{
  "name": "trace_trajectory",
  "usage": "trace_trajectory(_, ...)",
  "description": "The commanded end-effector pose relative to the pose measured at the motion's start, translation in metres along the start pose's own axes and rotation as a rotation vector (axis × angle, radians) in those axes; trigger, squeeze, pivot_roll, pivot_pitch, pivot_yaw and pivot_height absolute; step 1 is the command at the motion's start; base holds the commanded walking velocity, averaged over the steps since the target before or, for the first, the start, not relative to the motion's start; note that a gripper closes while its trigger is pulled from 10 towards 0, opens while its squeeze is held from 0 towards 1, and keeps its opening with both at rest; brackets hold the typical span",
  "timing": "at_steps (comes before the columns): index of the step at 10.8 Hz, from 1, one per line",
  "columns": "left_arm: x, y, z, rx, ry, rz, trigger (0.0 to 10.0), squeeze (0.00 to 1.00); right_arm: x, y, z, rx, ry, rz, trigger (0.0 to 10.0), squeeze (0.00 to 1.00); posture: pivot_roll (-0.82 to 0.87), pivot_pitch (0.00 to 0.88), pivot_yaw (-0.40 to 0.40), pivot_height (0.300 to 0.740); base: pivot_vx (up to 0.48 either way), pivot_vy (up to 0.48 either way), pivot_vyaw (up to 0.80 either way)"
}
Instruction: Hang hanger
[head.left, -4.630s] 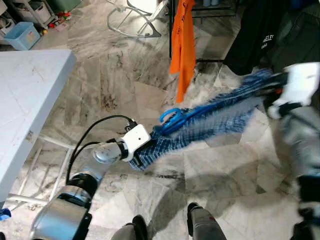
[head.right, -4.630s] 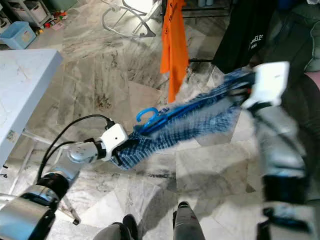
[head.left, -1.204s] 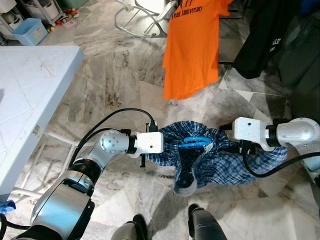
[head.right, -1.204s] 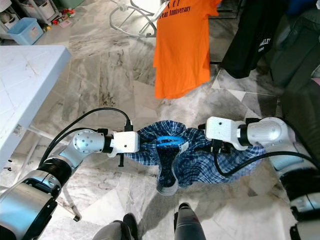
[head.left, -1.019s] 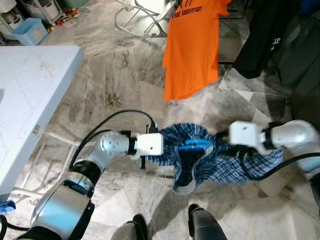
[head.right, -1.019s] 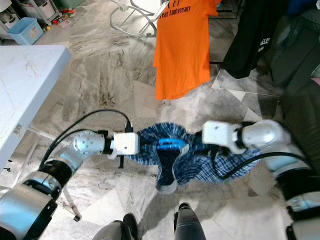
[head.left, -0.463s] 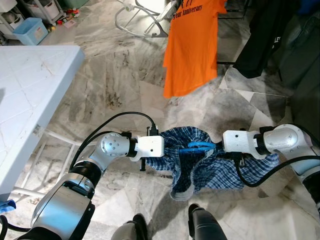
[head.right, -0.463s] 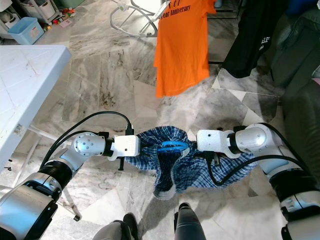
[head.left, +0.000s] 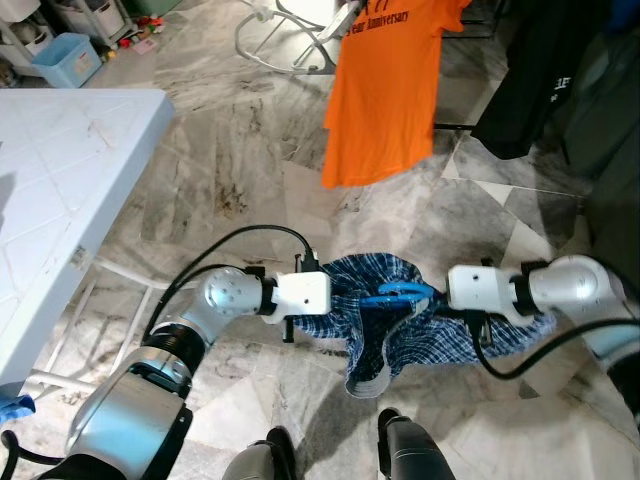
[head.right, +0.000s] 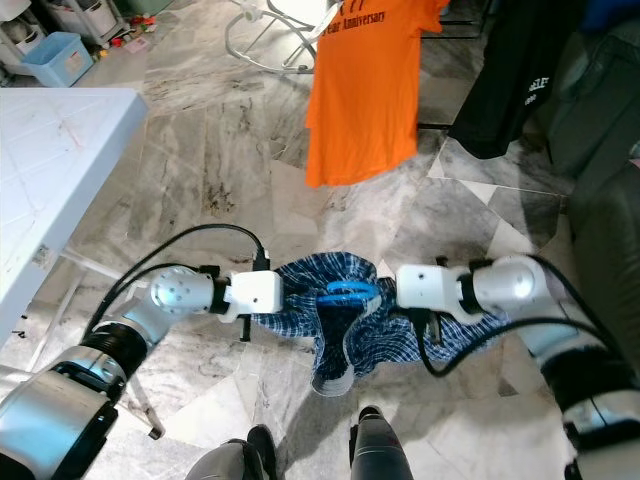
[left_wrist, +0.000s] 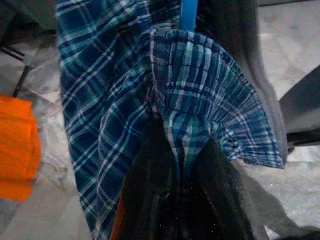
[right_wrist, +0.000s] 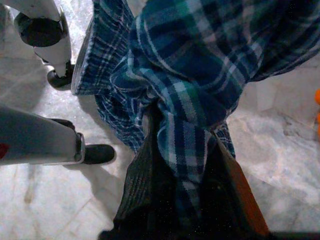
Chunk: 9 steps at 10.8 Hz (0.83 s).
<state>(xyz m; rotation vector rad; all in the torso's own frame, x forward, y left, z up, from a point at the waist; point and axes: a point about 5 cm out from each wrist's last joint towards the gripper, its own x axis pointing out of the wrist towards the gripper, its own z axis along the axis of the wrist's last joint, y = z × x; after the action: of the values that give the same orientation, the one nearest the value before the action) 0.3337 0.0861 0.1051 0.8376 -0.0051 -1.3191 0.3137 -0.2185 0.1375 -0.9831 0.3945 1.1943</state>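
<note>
Claws level, facing inward, both pinching plaid shirt on blue hanger.

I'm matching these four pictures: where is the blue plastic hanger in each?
Left eye view: blue plastic hanger, centre, between the two arms.
Right eye view: same hanger, centre.
Left wrist view: a blue strip at the edge.
Right wrist view: not visible.
Shared landmark: blue plaid shirt draped over it.
</note>
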Motion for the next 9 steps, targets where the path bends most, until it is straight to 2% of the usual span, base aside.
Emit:
trace_trajectory(1,-0.004,-0.001,-0.005,-0.014,0.006,0.029,0.0,0.00,0.002,0.004,0.001,0.000,-0.012,0.012,0.0,0.00,-0.41,0.213,0.133,0.740,0.000,0.000,0.00)
trace_trajectory(2,-0.003,-0.003,-0.006,-0.052,-0.008,0.048,0.0,0.00,0.003,0.008,0.000,0.008,-0.013,0.022,0.0,0.00,-0.41,0.208,0.128,0.740,0.000,0.000,0.00)
trace_trajectory(3,-0.001,-0.008,-0.007,-0.037,-0.012,0.070,0.0,0.00,0.007,0.010,0.001,0.003,-0.017,0.022,0.0,0.00,-0.41,0.200,0.125,0.740,0.000,0.000,0.00)
trace_trajectory(4,0.000,-0.005,-0.005,-0.010,-0.023,0.177,10.0,1.00,0.011,0.012,0.000,-0.004,-0.003,0.000,0.0,0.00,-0.41,0.188,0.120,0.740,0.000,0.000,0.00)
trace_trajectory(6,-0.001,-0.008,0.001,-0.036,-0.133,0.255,10.0,1.00,0.018,0.022,-0.004,0.035,-0.017,-0.037,0.0,0.00,-0.41,0.179,0.112,0.740,0.000,0.000,0.00)
trace_trajectory(7,-0.003,-0.017,0.002,-0.005,-0.169,0.249,10.0,1.00,0.022,0.029,-0.016,0.044,0.047,-0.075,0.0,0.00,-0.41,0.180,0.109,0.740,0.000,0.000,0.00)
trace_trajectory(8,-0.005,-0.023,0.000,0.042,-0.170,0.250,10.0,1.00,0.025,0.036,-0.022,0.083,0.066,-0.092,0.0,0.00,-0.41,0.185,0.109,0.740,0.000,0.000,0.00)
trace_trajectory(9,-0.007,-0.025,-0.001,0.041,-0.173,0.244,10.0,1.00,0.026,0.039,-0.025,0.095,0.077,-0.100,0.0,0.00,-0.40,0.188,0.111,0.740,0.000,0.000,0.00)
